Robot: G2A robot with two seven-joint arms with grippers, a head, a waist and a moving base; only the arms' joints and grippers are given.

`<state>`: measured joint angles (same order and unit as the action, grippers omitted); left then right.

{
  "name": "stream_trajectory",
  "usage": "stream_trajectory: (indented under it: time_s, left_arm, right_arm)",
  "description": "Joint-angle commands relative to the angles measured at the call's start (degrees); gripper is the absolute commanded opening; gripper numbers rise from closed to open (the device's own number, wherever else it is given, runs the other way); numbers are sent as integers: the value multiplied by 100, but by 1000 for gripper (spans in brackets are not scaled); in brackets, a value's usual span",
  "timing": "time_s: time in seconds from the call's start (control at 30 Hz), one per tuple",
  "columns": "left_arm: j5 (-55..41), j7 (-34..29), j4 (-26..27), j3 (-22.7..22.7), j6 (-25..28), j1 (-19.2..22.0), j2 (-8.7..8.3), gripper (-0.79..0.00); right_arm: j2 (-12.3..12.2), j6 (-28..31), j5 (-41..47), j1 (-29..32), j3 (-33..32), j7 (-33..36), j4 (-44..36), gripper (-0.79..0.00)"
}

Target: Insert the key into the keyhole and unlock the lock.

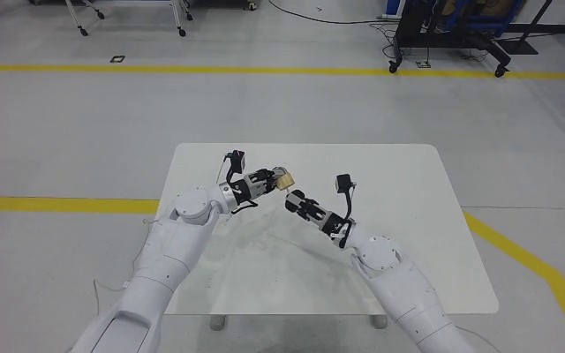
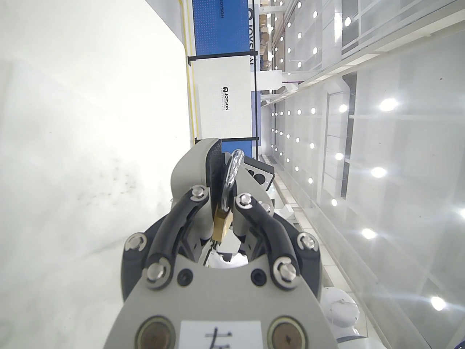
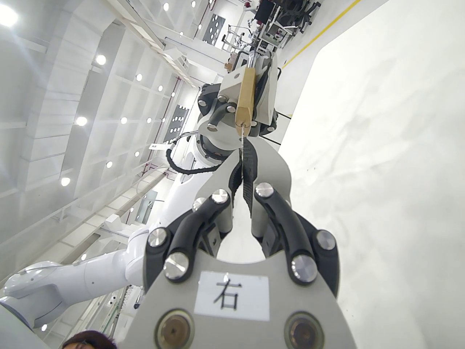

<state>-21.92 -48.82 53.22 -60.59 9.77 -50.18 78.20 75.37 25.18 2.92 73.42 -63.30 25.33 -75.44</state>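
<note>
Top view, table (image 1: 397, 176): white, smooth, rectangular slab with rounded corners.
Top view, arms: both forearms angle inward over the table's middle, so the wrists point at each other, raised off the surface.
Top view, lock (image 1: 283, 180): small brass block at the tip of the left gripper (image 1: 272, 182), with the right gripper (image 1: 293, 199) just beside it.
Left wrist view, left gripper (image 2: 227, 176): grey shells with ribbed black pads, clenched on the lock (image 2: 221, 225).
Left wrist view, lock shape: flat brass body seen edge-on, with a bright rounded steel shackle rising between the pads.
Right wrist view, right gripper (image 3: 244, 157): textured black pads pinched tight on the key (image 3: 241, 139).
Right wrist view, key: thin silvery blade, its tip meeting the keyhole in the lock's (image 3: 246, 99) end face; how deep it sits I cannot tell.
Right wrist view, lock: narrow brass bar with bevelled corners, clamped in the left gripper (image 3: 254, 74) above the table edge.
</note>
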Motion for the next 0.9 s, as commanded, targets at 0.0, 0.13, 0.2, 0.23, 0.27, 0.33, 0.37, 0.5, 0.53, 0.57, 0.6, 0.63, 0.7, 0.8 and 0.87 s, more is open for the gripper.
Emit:
stream_trajectory:
  time_s: [0.0,0.13,0.2,0.23,0.27,0.33,0.37,0.5,0.53,0.57,0.6,0.63,0.7,0.8,0.87]
  left_arm:
    - [15,-27,-7,2,12,9,-2,-785]
    - [107,-125,-18,14,39,42,-11,-785]
    - [189,-205,-13,35,61,60,-19,-785]
    - [226,-238,-10,46,68,65,-21,-785]
    - [224,-296,-5,62,64,63,-20,-785]
    - [219,-332,-11,83,48,67,-16,-785]
    - [203,-342,-15,90,42,68,-12,-785]
    - [41,-314,-53,64,39,66,1,-785]
    - [22,-284,-64,53,39,67,1,-785]
    - [12,-252,-73,44,33,65,2,-785]
    - [16,-227,-74,42,31,65,2,-785]
    - [28,-183,-73,36,40,63,1,-785]
    - [29,-122,-64,26,45,54,1,-785]
    - [22,-42,-42,5,55,43,0,-785]
    - [18,-23,-31,-8,65,33,-2,-785]
  right_arm:
    - [0,-32,-17,-6,-3,-23,4,-785]
    - [-1,-64,-70,-11,-2,-61,-8,-785]
    - [-2,-87,-73,-15,-11,-74,-12,-785]
    - [-3,-101,-90,-16,-16,-91,-17,-785]
    - [-3,-118,-106,-16,-26,-126,-22,-785]
    - [-2,-158,-150,-13,-34,-206,-33,-785]
    - [0,-176,-171,-10,-33,-248,-35,-785]
    - [8,-217,-192,4,-29,-380,-40,-240]
    - [10,-216,-202,8,-30,-405,-43,0]
    - [10,-216,-202,8,-30,-405,-43,0]
    - [10,-216,-202,8,-30,-405,-43,0]
    - [10,-216,-202,8,-30,-405,-43,0]
    - [10,-216,-202,8,-30,-405,-43,0]
    - [10,-216,-202,8,-30,-405,-43,0]
    - [10,-216,-202,8,-30,-405,-43,0]
